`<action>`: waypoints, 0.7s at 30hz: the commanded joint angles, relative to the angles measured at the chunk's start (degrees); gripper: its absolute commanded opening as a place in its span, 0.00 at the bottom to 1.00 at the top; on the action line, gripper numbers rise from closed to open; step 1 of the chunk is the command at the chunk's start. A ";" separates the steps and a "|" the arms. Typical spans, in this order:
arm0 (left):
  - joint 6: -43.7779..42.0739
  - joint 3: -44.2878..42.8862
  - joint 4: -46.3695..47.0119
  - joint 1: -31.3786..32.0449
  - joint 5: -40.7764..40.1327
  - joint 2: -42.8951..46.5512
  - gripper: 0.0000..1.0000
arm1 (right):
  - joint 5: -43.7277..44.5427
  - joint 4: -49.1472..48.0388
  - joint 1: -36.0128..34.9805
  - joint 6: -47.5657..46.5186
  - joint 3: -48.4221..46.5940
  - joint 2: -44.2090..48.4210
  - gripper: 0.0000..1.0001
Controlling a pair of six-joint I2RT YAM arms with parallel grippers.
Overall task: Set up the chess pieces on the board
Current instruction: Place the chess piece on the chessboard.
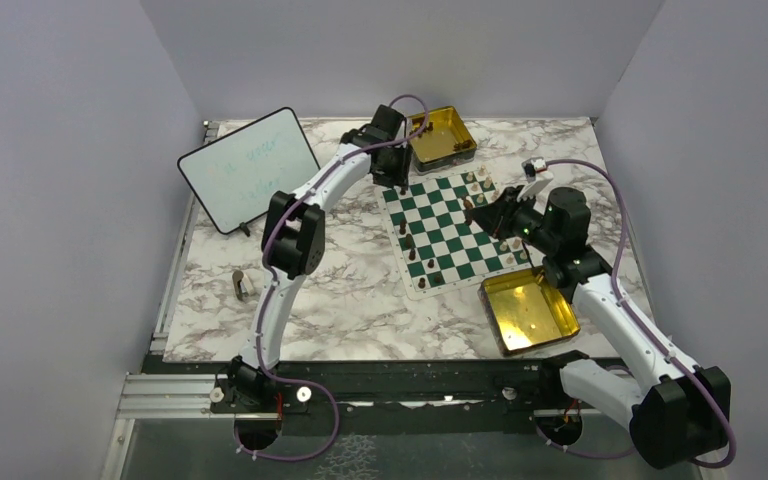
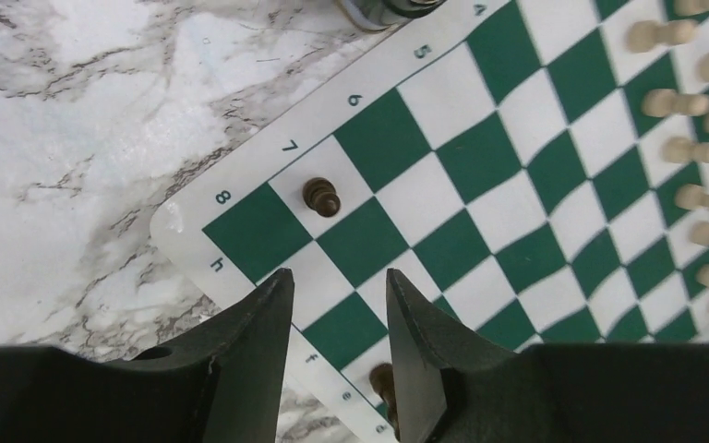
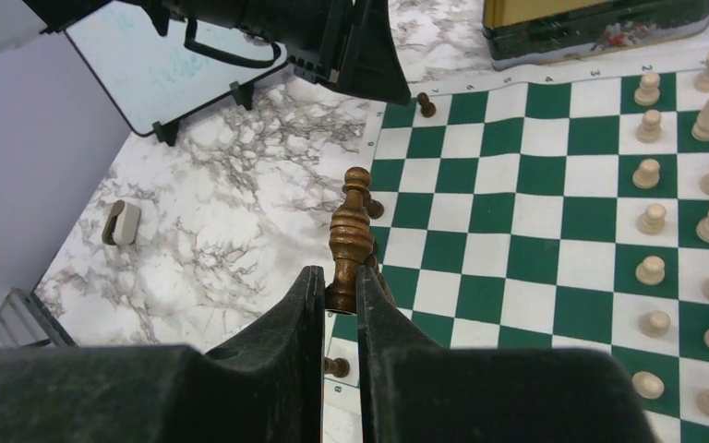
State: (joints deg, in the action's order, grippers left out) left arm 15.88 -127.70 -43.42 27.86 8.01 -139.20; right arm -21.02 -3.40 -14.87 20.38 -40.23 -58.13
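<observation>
The green and white board [image 1: 448,228] lies on the marble table. Cream chess pieces [image 3: 651,218] stand in two rows along one side, seen also in the left wrist view as cream pieces [image 2: 670,101]. Several dark pieces [image 1: 410,243] stand along the opposite edge. My left gripper [image 2: 337,281] hovers open over the board's corner [image 2: 240,231], with nothing between its fingers. A dark pawn [image 2: 320,197] stands just beyond its tips, and another dark piece [image 2: 383,378] is half hidden behind one finger. My right gripper [image 3: 340,277] is shut on a tall dark brown piece [image 3: 349,231] above the board's middle.
One open gold tin [image 1: 442,137] sits beyond the board's far edge, another gold tin [image 1: 530,310] near its front right corner. A white whiteboard [image 1: 248,168] stands propped at the back left. A small grey object [image 1: 242,284] lies on the marble at the left.
</observation>
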 commanded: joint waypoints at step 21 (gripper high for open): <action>22.85 23.48 20.70 -1.75 46.06 28.23 0.61 | -16.48 -22.61 0.28 -1.89 2.98 -5.14 0.01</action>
State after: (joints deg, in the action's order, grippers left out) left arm 32.84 -107.77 -28.88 25.61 46.57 -113.54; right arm -33.54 -20.71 -14.87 18.90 -38.04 -62.50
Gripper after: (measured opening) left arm 0.614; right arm 0.175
